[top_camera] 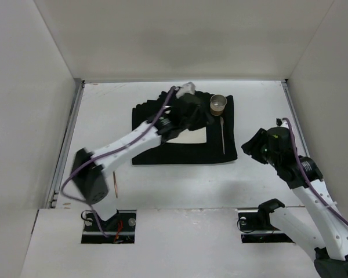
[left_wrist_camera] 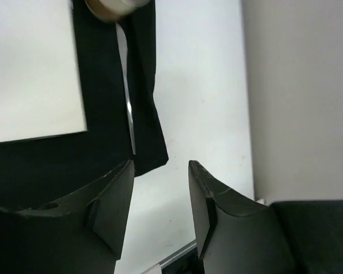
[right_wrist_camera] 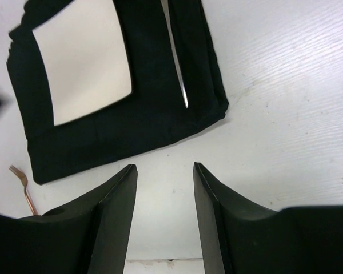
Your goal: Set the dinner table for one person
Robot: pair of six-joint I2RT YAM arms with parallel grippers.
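Observation:
The dinner table [top_camera: 104, 127] is a white tabletop with white walls. A black placemat [top_camera: 180, 153] lies at its middle and carries a flat white square [top_camera: 191, 137], a brown cup [top_camera: 218, 103] and a thin knife [top_camera: 221, 136]. A copper fork [top_camera: 115, 185] lies on the table left of the mat. My left gripper [top_camera: 200, 114] hovers over the mat beside the cup, open and empty [left_wrist_camera: 160, 165]. My right gripper [top_camera: 253, 145] is open and empty [right_wrist_camera: 164, 166] over bare table just right of the mat. The knife [right_wrist_camera: 177, 63] and the fork [right_wrist_camera: 23, 188] show in the right wrist view.
White walls enclose the table on the left, back and right. The left arm stretches diagonally over the mat's near left corner. The mat's far left edge is bunched into folds [top_camera: 148, 107].

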